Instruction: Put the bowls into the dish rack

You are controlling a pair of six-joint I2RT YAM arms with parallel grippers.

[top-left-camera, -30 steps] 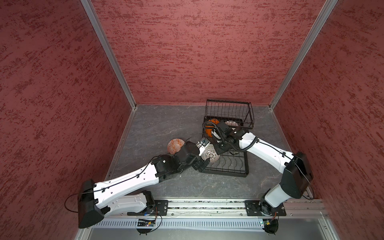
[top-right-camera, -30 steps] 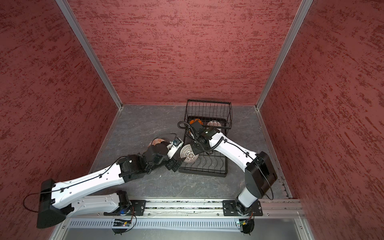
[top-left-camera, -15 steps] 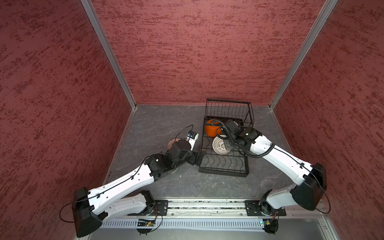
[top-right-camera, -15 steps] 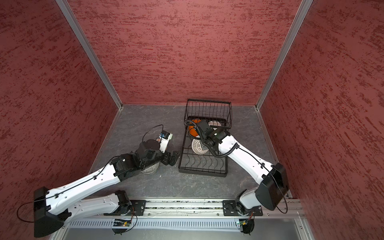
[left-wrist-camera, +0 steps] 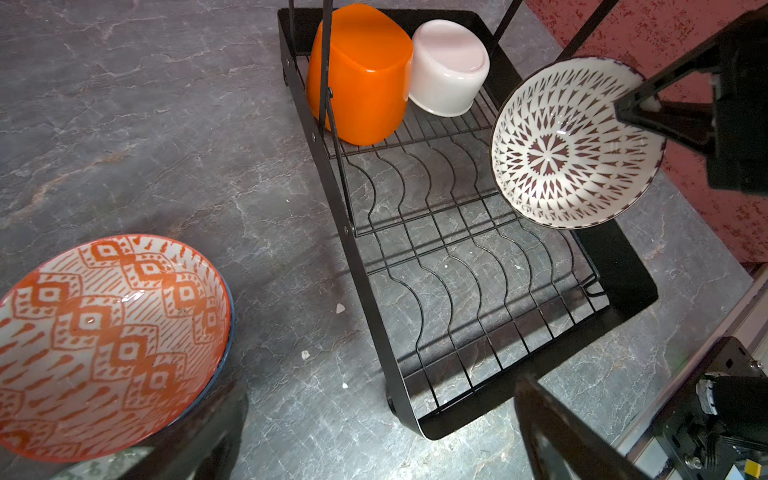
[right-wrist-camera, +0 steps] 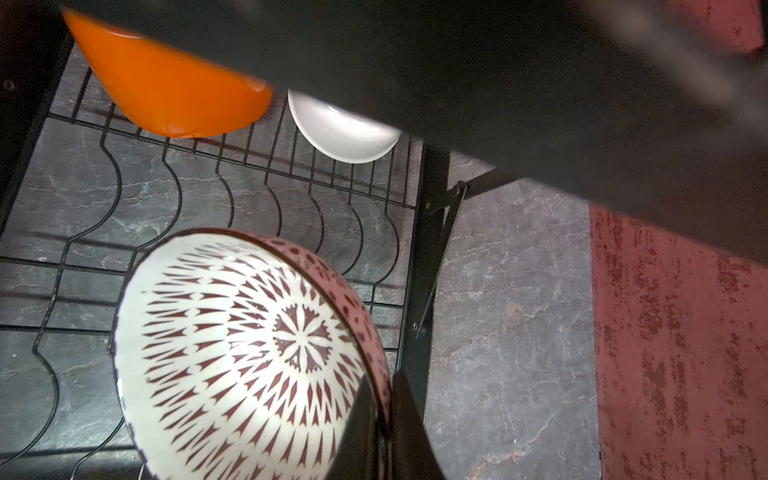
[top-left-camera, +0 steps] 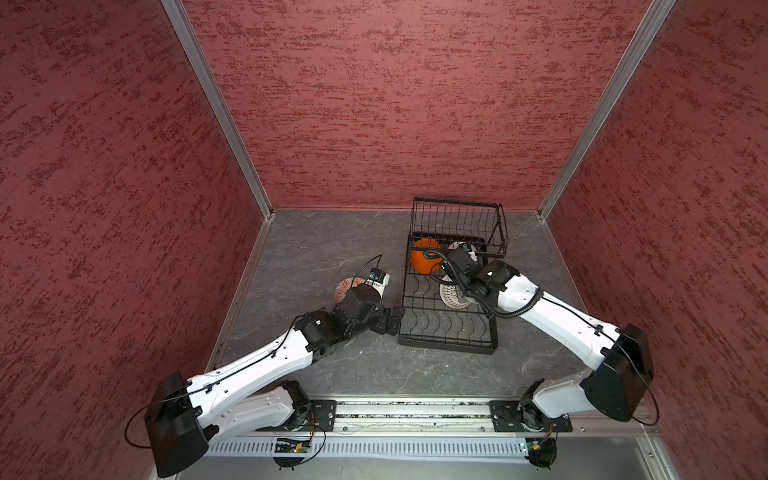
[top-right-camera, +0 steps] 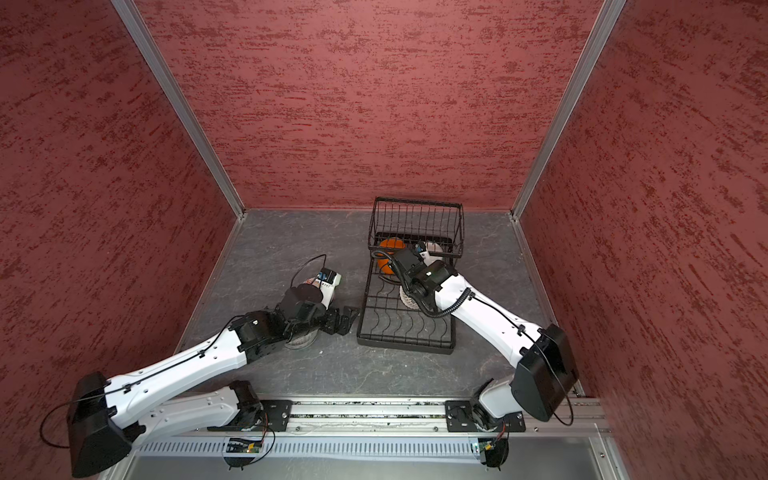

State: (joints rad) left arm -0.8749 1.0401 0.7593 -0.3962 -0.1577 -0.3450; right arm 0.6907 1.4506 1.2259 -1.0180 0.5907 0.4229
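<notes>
Dark-patterned bowl held on edge over the dish rack.
The right gripper is clamped on the bowl's rim, over the rack's flat base, with the mouth facing roughly 9 o'clock. The rack's long axis runs 12 to 6, and the plain orange bowl and white bowl lie upturned at its 12 o'clock end. The right arm reaches in from 5 o'clock, elbow bent. The left gripper, jaws apart, hovers high at the rack's 9 o'clock side, near the red-orange patterned bowl on the table.
</notes>
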